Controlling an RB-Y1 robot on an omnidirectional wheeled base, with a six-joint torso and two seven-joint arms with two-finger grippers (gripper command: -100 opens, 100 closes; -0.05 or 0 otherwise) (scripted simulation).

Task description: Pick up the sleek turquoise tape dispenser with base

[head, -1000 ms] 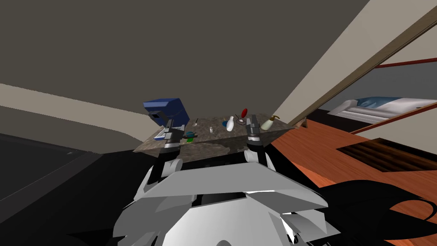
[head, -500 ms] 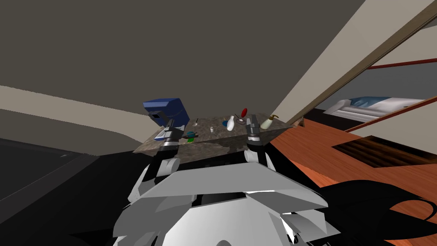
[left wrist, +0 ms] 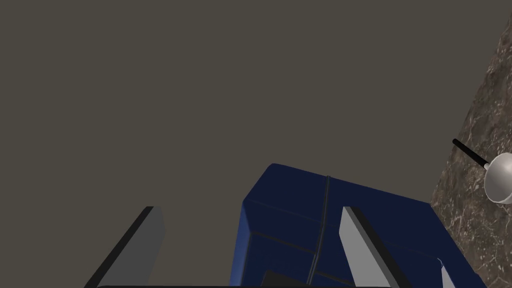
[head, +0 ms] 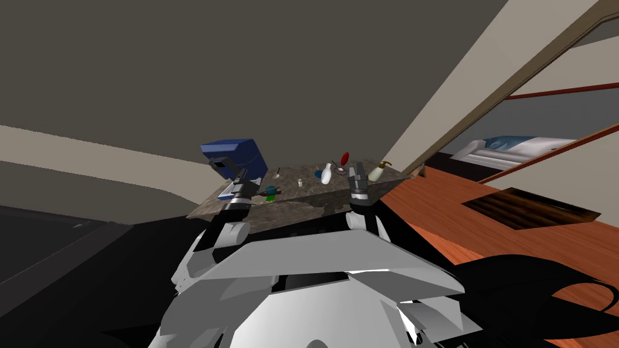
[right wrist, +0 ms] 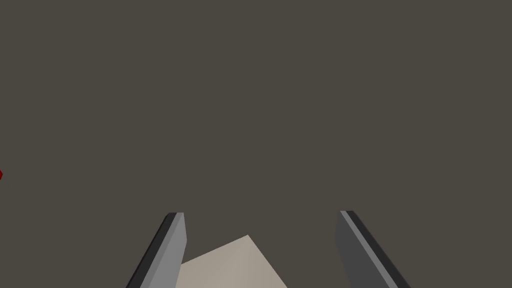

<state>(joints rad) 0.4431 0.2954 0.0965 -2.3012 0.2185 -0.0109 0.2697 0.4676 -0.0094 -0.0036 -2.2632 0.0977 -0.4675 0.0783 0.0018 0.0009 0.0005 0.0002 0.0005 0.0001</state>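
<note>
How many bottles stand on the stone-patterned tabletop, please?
2: a white bottle mid-table, a cream pump bottle at the right corner; a tiny white vial might be a third.

marbled tabletop (head: 302,206) | blue box (head: 240,153) | white bottle (head: 326,175) | red disc (head: 345,159)

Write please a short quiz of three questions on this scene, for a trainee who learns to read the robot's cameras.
1. True or false: the left hand is shut on the turquoise tape dispenser.
2. Which thing lies just ahead of the left hand in its wrist view? A) blue box B) red ball C) green cup
3. Fill in: the fingers of the right hand stand ____.

Key: 1 false; 2 A; 3 open.
</note>
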